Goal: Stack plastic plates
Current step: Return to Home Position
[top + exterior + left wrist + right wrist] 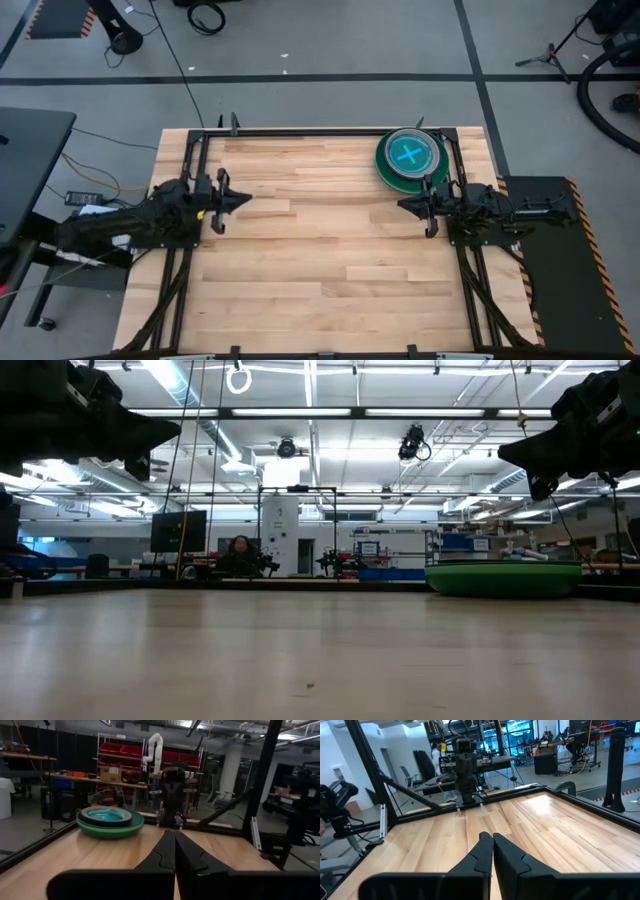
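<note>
The plastic plates sit in one stack (pixel 410 158) at the table's far right corner: large green plates at the bottom, darker plates above, a translucent blue one on top. The stack also shows in the low view (pixel 503 578) and in the left wrist view (pixel 110 821). How many plates it holds cannot be told. My left gripper (pixel 246 199) hovers shut at the table's left side, pointing right. My right gripper (pixel 403 205) hovers shut at the right side, pointing left, just near of the stack. In their wrist views both grippers (pixel 174 840) (pixel 492 840) show fingers closed together.
A black metal frame (pixel 320 130) runs along the table's far edge and down both sides. The bare wooden tabletop (pixel 320 260) stretches between the two arms. A person (pixel 240 555) sits in the room far behind the table.
</note>
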